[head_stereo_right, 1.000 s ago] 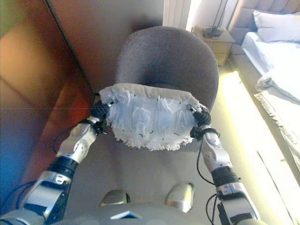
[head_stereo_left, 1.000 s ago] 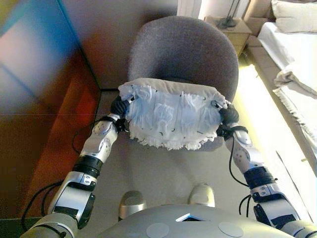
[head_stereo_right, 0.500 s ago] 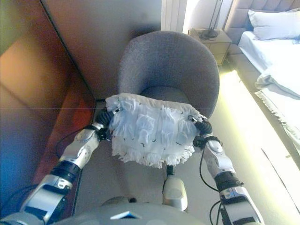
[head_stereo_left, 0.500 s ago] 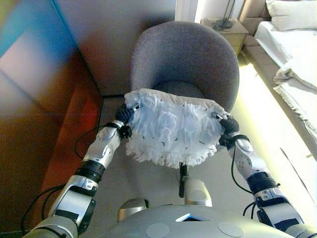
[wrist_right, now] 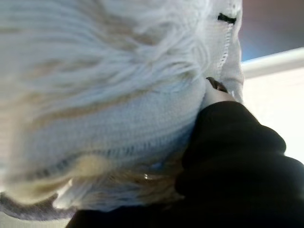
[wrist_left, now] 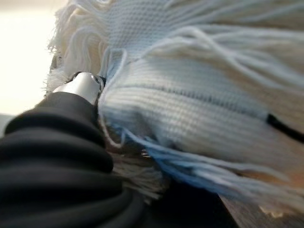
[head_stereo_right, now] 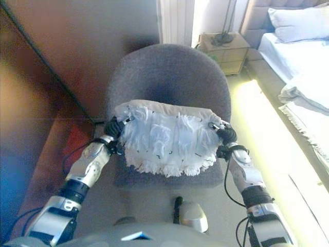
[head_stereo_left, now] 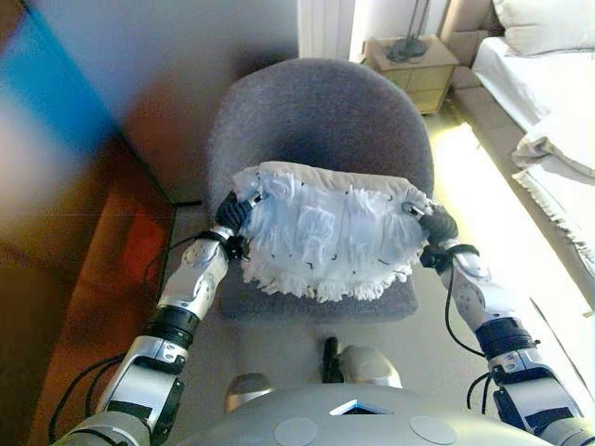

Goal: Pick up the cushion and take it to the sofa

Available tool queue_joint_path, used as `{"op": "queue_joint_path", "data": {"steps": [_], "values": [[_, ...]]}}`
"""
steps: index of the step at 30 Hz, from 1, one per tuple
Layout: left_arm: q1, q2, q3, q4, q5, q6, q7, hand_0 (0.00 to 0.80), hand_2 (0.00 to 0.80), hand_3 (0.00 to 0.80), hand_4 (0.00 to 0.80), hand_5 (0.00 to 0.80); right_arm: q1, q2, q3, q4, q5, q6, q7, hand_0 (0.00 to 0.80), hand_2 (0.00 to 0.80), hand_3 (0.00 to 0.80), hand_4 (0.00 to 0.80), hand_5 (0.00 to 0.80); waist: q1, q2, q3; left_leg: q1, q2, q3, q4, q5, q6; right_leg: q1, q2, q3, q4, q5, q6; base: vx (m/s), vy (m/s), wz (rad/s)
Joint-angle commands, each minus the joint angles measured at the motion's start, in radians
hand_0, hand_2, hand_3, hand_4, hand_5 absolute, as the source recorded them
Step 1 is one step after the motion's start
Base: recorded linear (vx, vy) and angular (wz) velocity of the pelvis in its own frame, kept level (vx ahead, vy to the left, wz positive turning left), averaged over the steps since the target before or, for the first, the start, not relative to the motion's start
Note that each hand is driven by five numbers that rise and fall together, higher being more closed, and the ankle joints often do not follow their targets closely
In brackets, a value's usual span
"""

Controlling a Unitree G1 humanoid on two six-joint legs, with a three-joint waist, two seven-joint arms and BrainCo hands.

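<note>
A white fringed cushion [head_stereo_left: 327, 234] with shaggy tassels and small dark flecks is carried between the robot's two hands, held up in the air just above the seat of a grey upholstered armchair [head_stereo_left: 321, 121]. The left hand [head_stereo_left: 230, 216] presses against the cushion's left end and the right hand [head_stereo_left: 437, 226] against its right end, so the cushion spans the gap between them, with its fringe hanging down along the nearer edge. Both hands are buried in the fabric: in each wrist view only the dark ribbed cover and a glimpse of silver show against the knit and tassels, so it cannot be told whether the fingers are curled into the cushion or pressed flat against it. The cushion's nearer edge stops short of the front of the armchair seat, and its farther edge sits in front of the rounded backrest. To the left of the armchair runs a dark wooden wall panel [head_stereo_left: 65, 186]. Beyond the armchair, behind and to its right, stands a small wooden bedside table [head_stereo_left: 414, 63]. Farther right of the armchair lies a bed [head_stereo_left: 544, 102] with white bedding and a pale pillow [head_stereo_left: 548, 23] at its head.
</note>
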Motion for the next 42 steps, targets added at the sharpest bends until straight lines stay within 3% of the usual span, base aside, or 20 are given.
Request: {"op": "queue_joint_path", "data": {"steps": [1, 4, 5, 8, 10, 13, 18, 21, 23, 25, 27, 29, 30, 34, 42], "values": [[-0.089, 0.013, 0.019, -0.077, -0.052, -0.074, -0.005, 0.800, 0.800, 0.800, 0.800, 0.800, -0.151, 0.001, -0.035, -0.097, 0.041, -0.056, -0.017, 0.800, 0.800, 0.800, 0.800, 0.800, 0.019, -0.028, -0.053, 0.037, -0.016, 0.096, -0.228, 0.119, 0.065, 0.075, -0.050, 0.068, -0.066, 0.023, 0.133, 0.197, 0.111, -0.06], [-0.139, 0.008, 0.011, -0.034, -0.070, -0.079, -0.021, 0.800, 0.800, 0.800, 0.800, 0.800, -0.201, -0.015, -0.024, -0.096, 0.039, -0.031, -0.049, 0.800, 0.800, 0.800, 0.800, 0.800, 0.039, -0.016, -0.049, 0.014, -0.016, 0.065, -0.436, 0.143, 0.056, 0.119, -0.058, 0.084, -0.071, -0.002, 0.159, 0.274, 0.158, 0.03], [-0.147, 0.007, 0.009, -0.021, -0.076, -0.084, -0.025, 0.800, 0.800, 0.800, 0.800, 0.800, -0.211, -0.016, -0.018, -0.093, 0.041, -0.023, -0.054, 0.800, 0.800, 0.800, 0.800, 0.800, 0.050, -0.009, -0.043, 0.004, -0.025, 0.036, -0.513, 0.150, 0.049, 0.143, -0.060, 0.091, -0.071, -0.016, 0.170, 0.281, 0.135, 0.02], [-0.144, 0.005, 0.008, -0.004, -0.065, -0.092, -0.015, 0.800, 0.800, 0.800, 0.800, 0.800, -0.223, 0.000, 0.006, -0.082, 0.048, -0.008, -0.062, 0.800, 0.800, 0.800, 0.800, 0.800, 0.086, -0.001, -0.046, -0.043, -0.037, -0.009, -0.617, 0.173, 0.040, 0.210, -0.071, 0.121, -0.092, -0.044, 0.191, 0.275, 0.110, -0.12], [-0.129, 0.013, 0.021, 0.009, -0.060, -0.096, -0.032, 0.800, 0.800, 0.800, 0.800, 0.800, -0.211, 0.010, 0.009, -0.083, 0.050, -0.004, -0.060, 0.800, 0.800, 0.800, 0.800, 0.800, 0.102, 0.000, -0.054, -0.062, -0.042, 0.000, -0.644, 0.163, 0.043, 0.254, -0.085, 0.121, -0.103, -0.061, 0.206, 0.264, 0.103, -0.32], [-0.128, 0.038, 0.041, 0.042, -0.067, -0.111, -0.069, 0.800, 0.800, 0.800, 0.800, 0.800, -0.201, 0.023, 0.006, -0.076, 0.057, -0.007, -0.060, 0.800, 0.800, 0.800, 0.800, 0.800, 0.107, 0.002, -0.066, -0.053, -0.057, 0.026, -0.649, 0.122, 0.064, 0.265, -0.117, 0.100, -0.083, -0.073, 0.226, 0.215, 0.131, -0.40], [-0.133, 0.054, 0.023, 0.026, -0.077, -0.106, -0.052, 0.800, 0.800, 0.800, 0.800, 0.800, -0.179, 0.037, -0.008, -0.069, 0.069, -0.033, -0.083, 0.800, 0.800, 0.800, 0.800, 0.800, 0.118, -0.005, -0.065, -0.060, -0.122, -0.012, -0.614, 0.062, 0.120, 0.210, -0.183, 0.119, 0.034, -0.014, 0.250, 0.138, 0.157, -0.34], [-0.158, 0.060, 0.001, 0.019, -0.064, -0.089, -0.047, 0.800, 0.800, 0.800, 0.800, 0.800, -0.188, 0.046, -0.018, -0.051, 0.053, -0.061, -0.126, 0.800, 0.800, 0.800, 0.800, 0.800, 0.129, 0.004, -0.043, -0.064, -0.170, -0.008, -0.558, 0.007, 0.173, 0.089, -0.284, 0.107, 0.331, 0.109, 0.231, 0.084, 0.249, 0.11], [-0.160, 0.058, -0.005, 0.012, -0.055, -0.072, -0.039, 0.800, 0.800, 0.800, 0.800, 0.800, -0.202, 0.044, -0.019, -0.034, 0.065, -0.058, -0.159, 0.800, 0.800, 0.800, 0.800, 0.800, 0.132, 0.009, -0.025, -0.030, -0.185, 0.005, -0.538, -0.022, 0.183, 0.017, -0.318, 0.089, 0.401, 0.131, 0.213, 0.155, 0.184, 0.13], [-0.155, 0.057, -0.006, -0.016, -0.043, -0.042, -0.022, 0.800, 0.800, 0.800, 0.800, 0.800, -0.227, 0.042, -0.023, 0.005, 0.064, -0.054, -0.171, 0.800, 0.800, 0.800, 0.800, 0.800, 0.134, 0.003, -0.011, 0.007, -0.188, 0.010, -0.537, -0.034, 0.170, -0.003, -0.300, 0.066, 0.290, 0.120, 0.209, 0.218, -0.028, -0.23], [-0.158, 0.071, -0.007, -0.028, -0.028, -0.034, -0.014, 0.800, 0.800, 0.800, 0.800, 0.800, -0.250, 0.033, -0.023, 0.028, 0.066, -0.057, -0.176, 0.800, 0.800, 0.800, 0.800, 0.800, 0.124, -0.017, 0.003, 0.028, -0.192, 0.005, -0.520, -0.067, 0.159, -0.040, -0.272, 0.071, 0.134, 0.145, 0.227, 0.180, -0.207, -0.51], [-0.197, 0.092, -0.019, -0.011, -0.037, -0.036, -0.005, 0.800, 0.800, 0.800, 0.800, 0.800, -0.295, 0.021, -0.022, 0.060, 0.080, -0.065, -0.186, 0.800, 0.800, 0.800, 0.800, 0.800, 0.118, -0.038, 0.041, 0.015, -0.179, -0.015, -0.427, -0.136, 0.160, -0.076, -0.267, 0.099, 0.094, 0.151, 0.247, 0.019, -0.259, -0.35], [-0.240, 0.095, -0.025, 0.006, -0.039, -0.039, 0.006, 0.800, 0.800, 0.800, 0.800, 0.800, -0.346, 0.012, -0.020, 0.097, 0.091, -0.076, -0.190, 0.800, 0.800, 0.800, 0.800, 0.800, 0.128, -0.046, 0.070, -0.044, -0.154, -0.024, -0.335, -0.158, 0.151, -0.083, -0.271, 0.102, 0.114, 0.111, 0.248, -0.163, -0.282, -0.04], [-0.397, 0.109, -0.069, 0.068, -0.073, -0.045, 0.026, 0.800, 0.800, 0.800, 0.800, 0.800, -0.462, -0.014, -0.014, 0.174, 0.160, -0.139, -0.218, 0.800, 0.800, 0.800, 0.800, 0.800, 0.145, -0.070, 0.151, -0.256, -0.076, -0.062, -0.117, -0.193, 0.113, -0.114, -0.264, 0.075, 0.167, 0.067, 0.255, -0.260, -0.296, 0.73], [-0.478, 0.107, -0.116, 0.068, -0.079, -0.039, 0.047, 0.800, 0.800, 0.800, 0.800, 0.800, -0.589, -0.116, -0.031, 0.234, 0.109, -0.126, -0.235, 0.800, 0.800, 0.800, 0.800, 0.800, 0.147, -0.075, 0.235, -0.389, -0.034, -0.123, -0.096, -0.163, 0.071, -0.199, -0.244, 0.070, 0.206, 0.020, 0.277, -0.099, -0.092, 0.01]]}}
